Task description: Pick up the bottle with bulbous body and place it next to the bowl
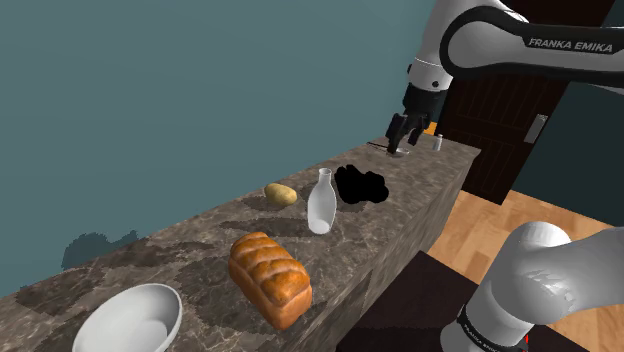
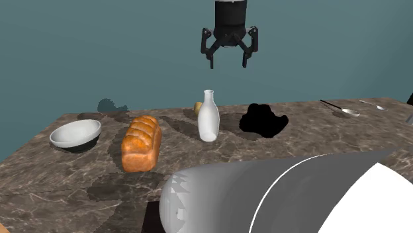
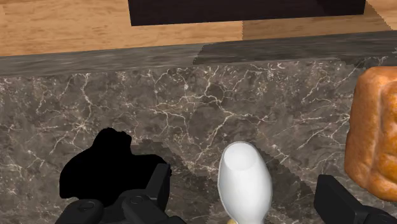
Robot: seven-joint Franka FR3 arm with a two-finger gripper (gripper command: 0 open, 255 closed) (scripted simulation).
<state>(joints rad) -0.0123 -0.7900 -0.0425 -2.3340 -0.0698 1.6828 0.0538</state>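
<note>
- End effector [image 2: 228, 64] wide open, empty, hanging above bottle [image 2: 208, 120], not touching it.
- Bottle upright on worktop [image 2: 331, 142]; loaf [image 2: 141, 143] between it and bowl [image 2: 75, 133].

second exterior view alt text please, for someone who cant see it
An open black gripper hangs above a white bottle standing upright on a dark marbled counter. On the view's left lie a bread loaf and, farther left, a white bowl; a black blob sits right of the bottle.
</note>
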